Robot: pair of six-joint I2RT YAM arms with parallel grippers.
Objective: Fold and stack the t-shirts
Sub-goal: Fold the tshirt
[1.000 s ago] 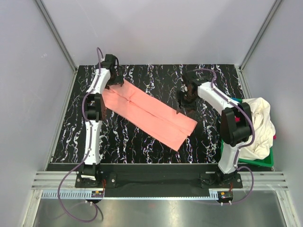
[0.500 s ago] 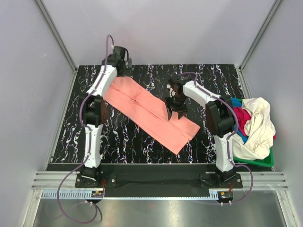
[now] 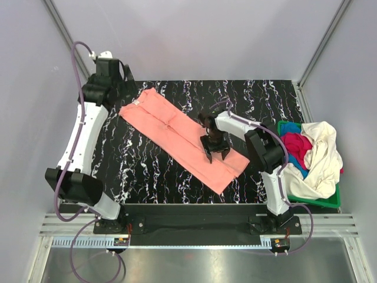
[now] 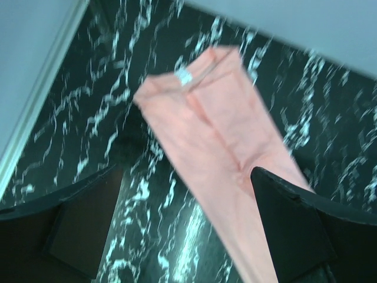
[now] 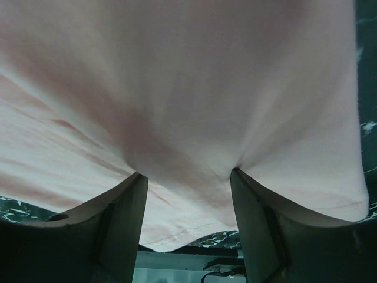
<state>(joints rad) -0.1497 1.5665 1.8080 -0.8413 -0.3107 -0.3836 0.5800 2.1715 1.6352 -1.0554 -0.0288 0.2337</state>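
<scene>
The salmon-pink t-shirt (image 3: 182, 138) lies folded into a long strip, running from the far left to the near middle of the table. Its white neck label (image 4: 185, 76) is at the far-left end. My left gripper (image 3: 122, 81) is open and empty, raised above and to the left of that end; the left wrist view looks down on the shirt (image 4: 218, 135). My right gripper (image 3: 215, 148) is open, with its fingers (image 5: 121, 224) pressed down on the shirt (image 5: 188, 88) near its near-right end. Cream-white (image 3: 321, 153), magenta (image 3: 297, 144) and blue (image 3: 298, 169) shirts are piled in the basket.
The green plastic basket (image 3: 330, 202) stands at the table's right edge beside the right arm. The table top (image 3: 153, 171) is black marble-patterned. Grey walls with metal posts (image 3: 70, 41) close in the left, far and right sides.
My left gripper has let go of the shirt's far-left end and risen up and to the left. My right gripper has moved left and nearer, onto the shirt.
</scene>
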